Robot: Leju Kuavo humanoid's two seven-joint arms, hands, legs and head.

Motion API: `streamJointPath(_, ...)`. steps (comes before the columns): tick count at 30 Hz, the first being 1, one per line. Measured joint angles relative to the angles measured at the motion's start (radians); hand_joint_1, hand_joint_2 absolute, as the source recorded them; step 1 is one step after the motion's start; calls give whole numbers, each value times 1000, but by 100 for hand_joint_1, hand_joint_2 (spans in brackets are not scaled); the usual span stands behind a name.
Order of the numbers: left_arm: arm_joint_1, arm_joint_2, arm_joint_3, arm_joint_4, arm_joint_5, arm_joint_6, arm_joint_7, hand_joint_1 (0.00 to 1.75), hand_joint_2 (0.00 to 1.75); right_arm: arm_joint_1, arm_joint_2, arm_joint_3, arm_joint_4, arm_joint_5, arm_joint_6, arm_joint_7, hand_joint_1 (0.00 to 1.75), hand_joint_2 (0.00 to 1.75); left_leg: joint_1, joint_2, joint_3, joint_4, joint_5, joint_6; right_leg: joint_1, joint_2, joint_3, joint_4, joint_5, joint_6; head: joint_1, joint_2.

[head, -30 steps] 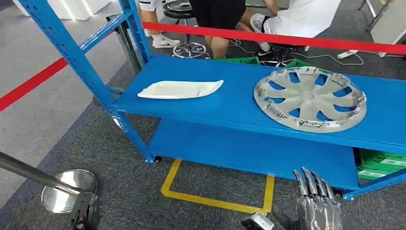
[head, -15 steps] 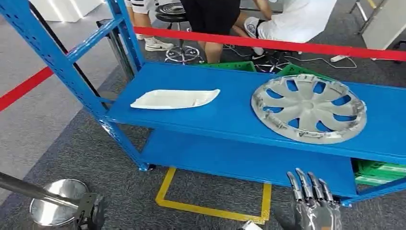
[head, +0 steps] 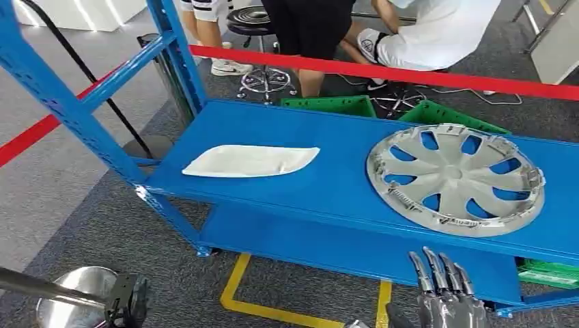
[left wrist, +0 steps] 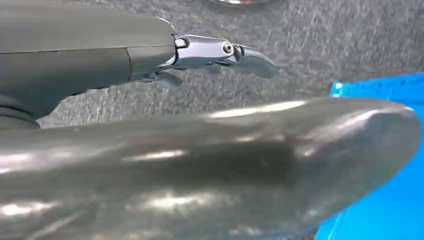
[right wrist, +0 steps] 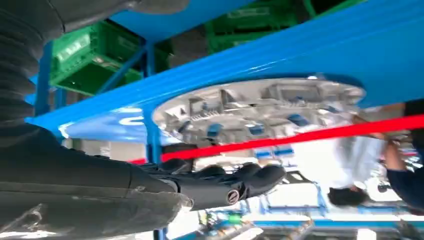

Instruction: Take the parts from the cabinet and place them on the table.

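- Hubcap (head: 455, 179) flat on blue shelf (head: 328, 188), white part (head: 250, 161) well apart.
- R hand (head: 445, 299) spread, empty, below shelf edge.
- L hand (left wrist: 225, 50): open, empty.
- Risk: fingers catch shelf lip reaching up, knock hubcap.

Head view: bright, even overhead light, soft shadows, sharp focus. Left wrist view: glare streaks on the thumb (left wrist: 210, 170) — close, out of focus. Right wrist view: motion-blurred, lower right apparently overexposed.
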Motion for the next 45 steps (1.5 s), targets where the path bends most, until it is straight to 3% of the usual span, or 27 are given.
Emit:
streamJointPath(2,-2,-2,-1,0,-1,2,0,0,0,-1,0,0,-2,-3,0,0,0,175,-3,2,-6,29,-12,-8,-12,0,35,-21,-2,-8,-4,0)
streamJointPath(3,-5,-2,-2,0,-3,0,-1,0,0,-3,0,0,-2,-4,0,0,0,175,-1,2,-37,81,-21,-14,-13,-1,45,-27,-5,-13,-8,0)
streamJointPath(5,-6,-1,-2,0,-3,1,-1,0,0,-5,0,1,-2,-5,0,0,0,175,3,2,-141,228,-70,-26,-15,0,59,-31,-18,-16,-8,0)
streamJointPath(6,-4,-1,-2,0,-3,1,-1,0,0,-5,0,1,-2,-8,0,0,0,175,4,2,-187,277,-92,-30,-16,1,66,-31,-27,-16,-9,0)
streamJointPath(7,-3,-1,-2,0,-3,1,-1,0,0,-4,0,1,-2,-14,-1,0,0,175,6,2,-211,287,-89,-32,-17,3,76,-31,-36,-14,-9,0)
streamJointPath(8,-2,-1,-2,1,-3,2,-1,0,0,-3,0,2,-2,-22,-1,0,0,175,7,2,-216,262,-59,-33,-19,4,91,-31,-47,-12,-9,0)
streamJointPath(9,-2,0,-2,1,-4,2,-1,0,0,-3,0,3,-2,-33,-1,0,0,175,9,2,-203,203,-6,-34,-21,5,109,-31,-59,-9,-9,0)
streamJointPath(11,-1,3,-2,1,-6,3,-1,0,0,-3,0,3,-2,-47,-3,0,0,175,12,7,-161,51,124,-36,-25,5,145,-32,-85,5,-10,0)
streamJointPath(12,1,4,-2,3,-6,3,-1,0,0,-2,0,3,-2,-58,-4,0,0,175,11,12,-160,12,145,-33,-20,6,153,-26,-96,10,-13,0)
streamJointPath(13,0,5,-2,4,-6,4,-1,0,0,-3,0,3,0,-68,-7,0,0,175,10,11,-156,20,115,-17,-17,6,147,-26,-109,16,-16,0)
streamJointPath(14,2,6,-2,4,-8,6,-1,0,0,-3,0,3,0,-81,-8,0,0,175,9,10,-155,24,126,-9,-18,6,146,-30,-116,22,-13,0)
streamJointPath(17,0,8,-2,4,-16,-1,-3,0,0,-3,0,0,2,-119,-11,0,0,175,16,10,-144,19,116,9,-18,3,167,-45,-130,37,-12,0)
streamJointPath(18,-1,10,-2,4,-18,-6,-4,0,0,-3,0,-1,3,-133,-10,0,0,175,16,10,-138,18,109,18,-17,0,153,-9,-148,40,-9,0)
streamJointPath(19,-1,11,-2,4,-18,-10,-4,0,0,-4,0,-3,4,-149,-6,0,0,175,15,11,-134,18,104,22,-17,0,117,54,-178,41,-7,0)
streamJointPath(21,-1,14,-2,4,-19,-19,-4,0,0,1,-2,-10,9,-184,6,0,0,175,11,11,-129,18,95,27,-17,0,4,233,-241,42,-7,0)
streamJointPath(22,0,14,-2,4,-19,-24,-4,0,0,4,-3,-14,11,-193,10,0,0,175,10,11,-126,18,91,28,-17,0,-41,287,-243,42,-7,0)
streamJointPath(23,2,15,-2,4,-19,-29,-4,0,0,7,-6,-22,14,-202,20,0,0,175,9,9,-119,18,86,28,-16,0,-61,286,-212,40,-7,0)
streamJointPath(24,2,15,-2,4,-20,-32,-5,0,0,11,-8,-31,14,-207,30,1,0,175,9,7,-111,18,81,28,-15,0,-56,242,-161,37,-7,0)
streamJointPath(26,1,13,-2,4,-20,-39,-8,0,0,23,-18,-56,14,-220,69,11,0,175,9,2,-91,18,70,22,-15,0,-2,69,-37,30,-7,0)
streamJointPath(27,1,13,-2,4,-20,-40,-8,0,0,31,-22,-69,14,-223,81,17,0,175,8,1,-88,18,67,19,-15,-1,12,17,-15,28,-5,0)
streamJointPath(28,0,13,-2,4,-20,-41,-9,0,0,36,-25,-82,14,-226,91,21,0,175,1,-4,-89,25,62,11,-14,2,16,4,-19,26,-4,0)
streamJointPath(29,1,13,-2,4,-20,-41,-10,0,0,42,-28,-91,13,-227,96,22,0,175,0,-3,-90,24,61,12,-17,3,23,0,-13,27,-8,0)
streamJointPath(30,2,15,-2,4,-20,-41,-10,0,0,46,-30,-99,13,-228,101,23,0,175,-1,-2,-91,21,66,31,-16,4,21,0,-11,31,-7,0)
streamJointPath(31,2,15,-2,4,-20,-42,-10,0,0,52,-31,-107,11,-228,112,26,0,175,-1,-2,-90,19,68,34,-15,6,20,0,-9,29,-8,0)
streamJointPath(35,2,10,-2,5,-21,-50,-11,0,0,84,-37,-153,-7,-246,168,37,0,175,1,-2,-87,6,75,23,-13,6,18,0,-9,23,-8,0)
streamJointPath(41,2,8,-2,5,-21,-53,-12,0,0,103,-46,-191,-31,-253,190,37,0,175,2,-2,-86,0,78,2,-11,6,16,1,-9,16,-7,0)
streamJointPath(45,2,7,-2,5,-21,-53,-12,0,0,107,-49,-202,-37,-253,191,38,0,175,2,-2,-87,0,78,0,-11,6,16,0,-9,15,-7,0)
